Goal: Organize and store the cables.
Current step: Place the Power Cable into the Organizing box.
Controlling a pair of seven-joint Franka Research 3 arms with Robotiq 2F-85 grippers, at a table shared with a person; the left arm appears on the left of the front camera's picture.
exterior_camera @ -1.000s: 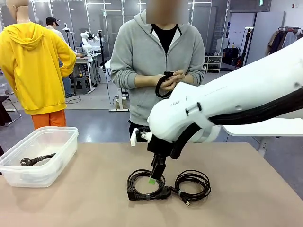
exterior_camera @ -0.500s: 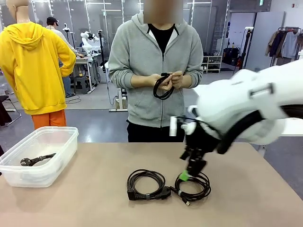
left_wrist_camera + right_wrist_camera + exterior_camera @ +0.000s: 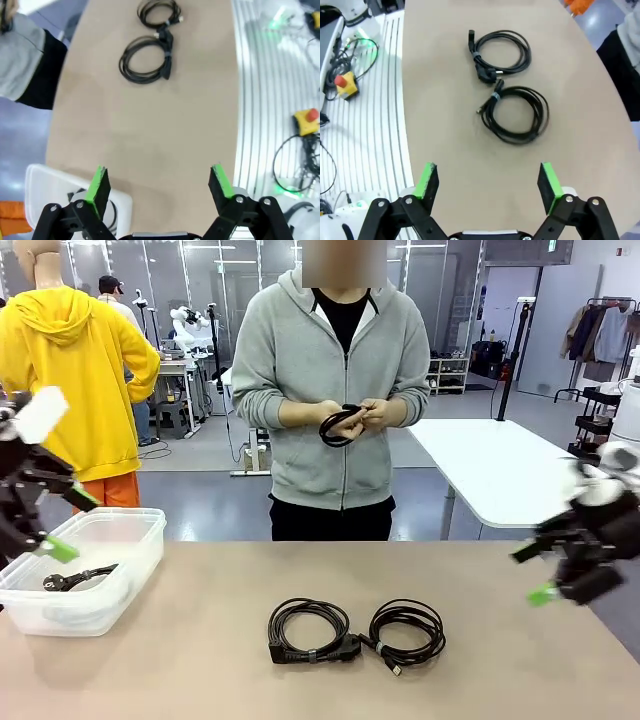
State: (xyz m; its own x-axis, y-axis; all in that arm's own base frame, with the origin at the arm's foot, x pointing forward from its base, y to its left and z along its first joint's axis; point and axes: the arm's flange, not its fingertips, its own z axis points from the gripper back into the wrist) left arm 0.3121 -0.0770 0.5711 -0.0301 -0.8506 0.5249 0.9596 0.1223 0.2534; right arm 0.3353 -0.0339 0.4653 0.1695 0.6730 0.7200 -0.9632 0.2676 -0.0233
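Note:
Two cables lie side by side as black coils mid-table: a left coil and a right coil. The person across the table holds a third coil in both hands. Another cable lies in the clear plastic bin at the table's left. My left gripper hovers open above the bin, nothing between its pads. Above the table's right part my right gripper is open and empty. The left wrist view looks down on both coils; so does the right wrist view, coils.
The tan tabletop is bare around the two coils. A corner of the bin lies below my left fingers. A white table stands behind the person on the right. A yellow box with a red button sits on the ribbed base.
My right arm has swung away from above the two coils to the table's right edge. My left gripper has come into view above the bin. The person's coil has dropped slightly.

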